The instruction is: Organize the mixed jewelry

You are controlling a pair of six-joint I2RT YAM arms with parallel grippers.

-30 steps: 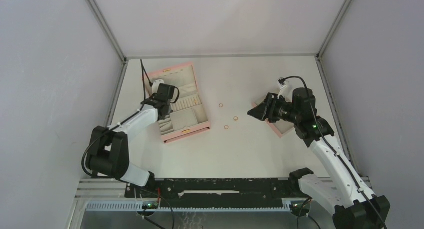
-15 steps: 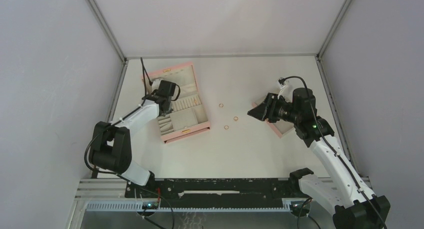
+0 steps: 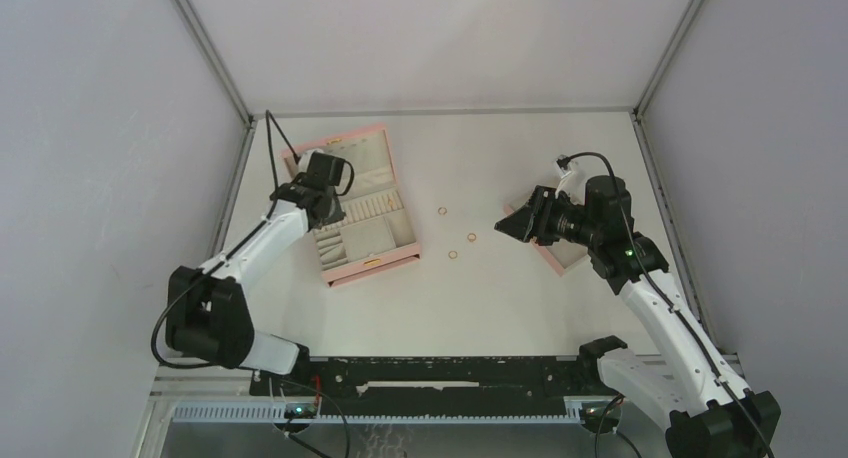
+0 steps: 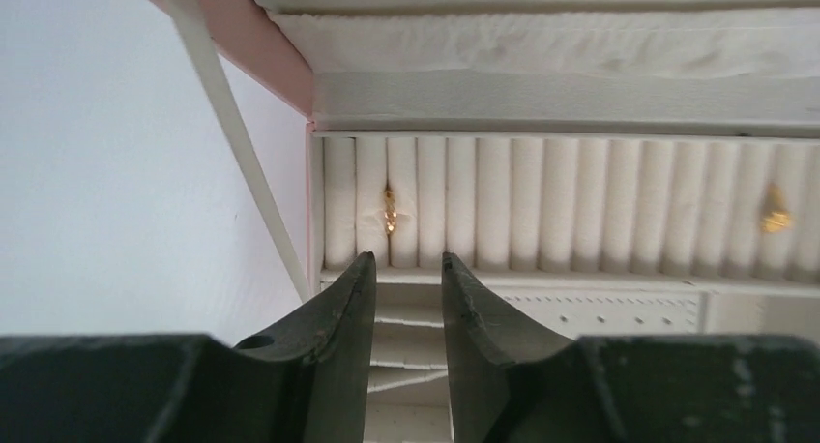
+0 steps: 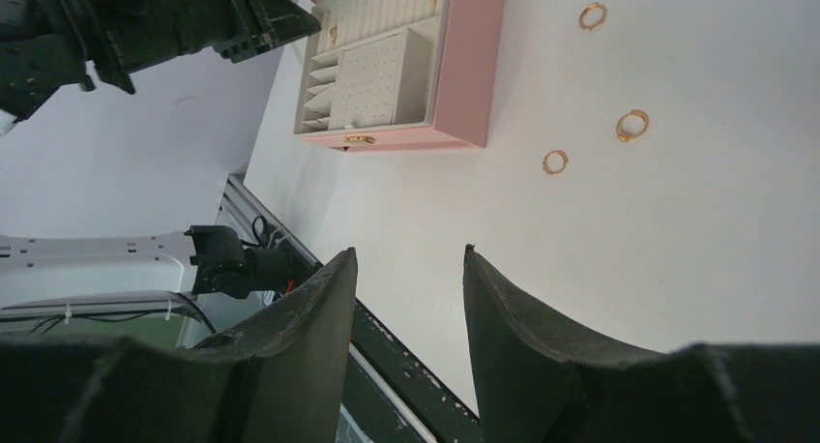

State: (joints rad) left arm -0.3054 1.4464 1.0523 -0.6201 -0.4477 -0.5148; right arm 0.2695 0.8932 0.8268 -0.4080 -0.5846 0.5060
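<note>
Three tiny orange-copper rings lie on the white table right of the box [image 3: 442, 211] [image 3: 470, 238] [image 3: 453, 254]; the right wrist view shows them too [image 5: 592, 15] [image 5: 631, 125] [image 5: 555, 162]. Two more rings sit in the ring rolls of the open pink jewelry box [image 3: 372, 261], one at the left end [image 4: 390, 211] and one at the right [image 4: 775, 209]. My left gripper [image 4: 406, 264] hovers over the left end of the rolls [image 3: 322, 206], slightly open and empty. My right gripper [image 5: 409, 254] is open and empty, above the table right of the loose rings [image 3: 510, 225].
The box lid [image 3: 335, 146] stands open toward the back left. A white ribbon [image 4: 232, 124] hangs along the box's left edge. A pink and beige piece [image 3: 560, 260] lies under my right arm. Grey walls close in the table on three sides.
My left gripper has drawn back up and to the left from the box's rolls, and its arm has swung left. The right arm and the loose rings have not moved.
</note>
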